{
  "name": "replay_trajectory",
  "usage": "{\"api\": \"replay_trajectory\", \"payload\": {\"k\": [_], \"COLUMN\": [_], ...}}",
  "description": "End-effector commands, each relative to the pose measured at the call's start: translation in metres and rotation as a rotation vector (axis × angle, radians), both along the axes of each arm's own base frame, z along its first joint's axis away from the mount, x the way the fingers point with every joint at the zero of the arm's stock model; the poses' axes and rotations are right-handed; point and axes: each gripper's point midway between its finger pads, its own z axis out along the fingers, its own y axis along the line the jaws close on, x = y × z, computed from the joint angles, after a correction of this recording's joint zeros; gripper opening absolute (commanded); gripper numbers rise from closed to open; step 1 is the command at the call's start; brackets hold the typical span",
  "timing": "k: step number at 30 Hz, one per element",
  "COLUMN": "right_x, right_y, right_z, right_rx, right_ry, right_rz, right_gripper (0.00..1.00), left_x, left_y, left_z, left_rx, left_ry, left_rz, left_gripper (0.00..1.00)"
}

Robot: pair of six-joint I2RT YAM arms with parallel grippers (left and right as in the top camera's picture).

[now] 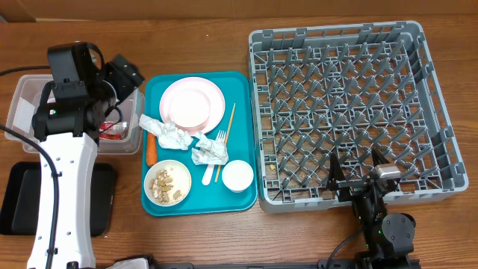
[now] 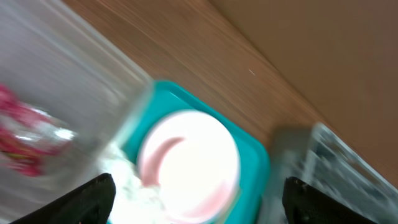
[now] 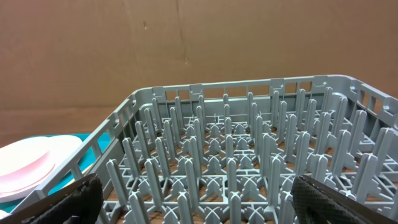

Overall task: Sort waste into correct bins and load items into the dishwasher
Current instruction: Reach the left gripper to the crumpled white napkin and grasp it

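Left claw (image 2: 200, 198) stands released and empty above the clear tub (image 1: 21, 93). The red wrapper (image 1: 113, 129) lies inside the tub. Right claw (image 3: 198, 200) is released, idle at the grey rack (image 1: 426, 112). Advised: rise clear of the tub wall before reaching for the napkins (image 1: 168, 133).

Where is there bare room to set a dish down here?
The large square grey plastic dish rack is empty throughout. Bare wooden table borders the teal serving tray on its far and near sides. The shallow black rectangular tray's visible ends are bare. The teal tray is crowded: pale pink round plate, crumpled white napkins, white bowl, small white cup.
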Motion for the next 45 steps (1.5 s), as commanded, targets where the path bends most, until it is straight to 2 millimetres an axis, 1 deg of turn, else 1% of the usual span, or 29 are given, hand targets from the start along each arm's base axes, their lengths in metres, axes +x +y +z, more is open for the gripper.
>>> {"api": "replay_trajectory", "payload": {"k": [1, 2, 3, 5, 8, 11, 14, 15, 17, 20, 23, 26, 29, 31, 32, 33, 35, 36, 37, 38, 40, 42, 43, 45], "right_x": [0.001, 0.001, 0.001, 0.001, 0.001, 0.001, 0.001, 0.001, 0.001, 0.001, 0.001, 0.001, 0.001, 0.001, 0.001, 0.001, 0.001, 0.001, 0.001, 0.001, 0.001, 0.001, 0.001, 0.001], "right_y": [-0.003, -0.003, -0.003, -0.003, -0.003, -0.003, -0.003, -0.003, -0.003, -0.003, -0.003, -0.003, -0.003, -0.003, -0.003, -0.003, -0.003, -0.003, -0.003, -0.003, -0.003, -0.003, -0.003, -0.003], "right_z": [-0.002, -0.002, -0.002, -0.001, -0.002, -0.002, -0.002, -0.002, -0.002, -0.001, -0.002, -0.002, -0.002, -0.002, -0.001, -0.002, -0.002, -0.002, -0.001, -0.002, -0.001, -0.002, -0.002, -0.001], "right_rx": [0.0, 0.0, 0.0, -0.001, 0.0, 0.0, 0.0, 0.0, -0.001, 0.0, 0.0, 0.0, 0.0, 0.0, -0.001, 0.0, -0.001, 0.0, 0.0, 0.0, 0.0, 0.0, 0.0, -0.001], "right_ry": [-0.005, -0.005, -0.005, -0.005, -0.005, -0.005, -0.005, -0.005, -0.005, -0.005, -0.005, -0.005, -0.005, -0.005, -0.005, -0.005, -0.005, -0.005, -0.005, -0.005, -0.005, -0.005, -0.005, -0.005], "right_rz": [-0.015, -0.015, -0.015, -0.015, -0.015, -0.015, -0.015, -0.015, -0.015, -0.015, -0.015, -0.015, -0.015, -0.015, -0.015, -0.015, -0.015, -0.015, -0.015, -0.015, -0.015, -0.015, -0.015, -0.015], "right_gripper": [1.0, 1.0, 1.0, 1.0, 1.0, 1.0, 1.0, 1.0, 1.0, 1.0, 1.0, 1.0, 1.0, 1.0, 1.0, 1.0, 1.0, 1.0, 1.0, 1.0, 1.0, 1.0, 1.0, 1.0], "left_x": [-0.008, -0.011, -0.014, -0.024, -0.05, -0.071, -0.086, -0.091, -0.097, -0.099, -0.093, -0.082, -0.08, -0.08, -0.082, -0.084, -0.084, -0.084, -0.084, -0.084, -0.085, -0.086, -0.088, -0.09], "left_y": [-0.057, -0.065, -0.069, -0.079, -0.096, -0.111, -0.124, -0.127, -0.129, -0.136, -0.142, -0.149, -0.146, -0.147, -0.147, -0.147, -0.15, -0.152, -0.157, -0.159, -0.162, -0.163, -0.164, -0.163], "left_z": [0.01, 0.01, 0.009, 0.002, -0.019, -0.034, -0.042, -0.046, -0.051, -0.055, -0.055, -0.051, -0.052, -0.055, -0.061, -0.073, -0.084, -0.091, -0.109, -0.117, -0.133, -0.148, -0.159, -0.17], "left_rx": [-0.2, -0.228, -0.243, -0.253, -0.175, -0.106, -0.054, -0.019, 0.047, 0.145, 0.199, 0.194, 0.22, 0.198, 0.177, 0.157, 0.159, 0.164, 0.17, 0.172, 0.183, 0.192, 0.2, 0.207], "left_ry": [-0.013, -0.002, 0.007, 0.056, 0.168, 0.265, 0.323, 0.345, 0.367, 0.363, 0.334, 0.281, 0.278, 0.297, 0.328, 0.383, 0.422, 0.441, 0.497, 0.52, 0.569, 0.615, 0.65, 0.687], "left_rz": [-0.245, -0.274, -0.288, -0.315, -0.402, -0.443, -0.477, -0.487, -0.495, -0.512, -0.503, -0.508, -0.512, -0.484, -0.452, -0.414, -0.416, -0.421, -0.427, -0.426, -0.434, -0.438, -0.441, -0.441], "left_gripper": [0.91, 0.91, 0.92, 0.94, 0.95, 0.95, 0.97, 1.0, 1.0, 1.0, 1.0, 1.0, 1.0, 1.0, 1.0, 0.99, 0.95, 0.95, 0.93, 0.92, 0.87, 0.85, 0.82, 0.82]}}
